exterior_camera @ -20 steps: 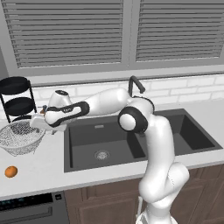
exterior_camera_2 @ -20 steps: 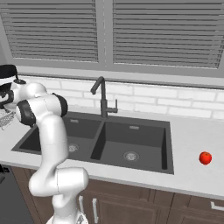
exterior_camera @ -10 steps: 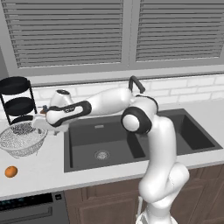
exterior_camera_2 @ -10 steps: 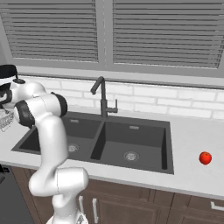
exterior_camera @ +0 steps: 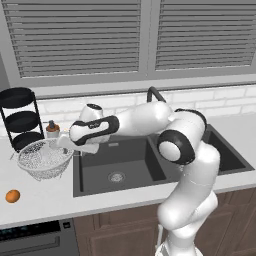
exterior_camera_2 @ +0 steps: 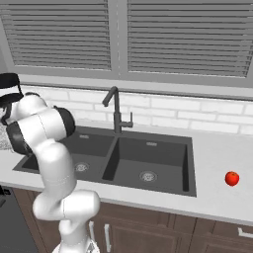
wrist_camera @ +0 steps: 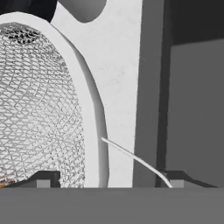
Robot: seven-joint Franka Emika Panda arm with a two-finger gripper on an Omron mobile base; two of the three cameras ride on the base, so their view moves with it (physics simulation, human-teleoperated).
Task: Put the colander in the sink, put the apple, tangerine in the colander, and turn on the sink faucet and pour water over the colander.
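A: Gripper clamped on the colander rim; colander has lifted off the counter since a second ago, heading toward the sink.
B: So transfer's started. Tangerine left of sink, apple right, both waiting.
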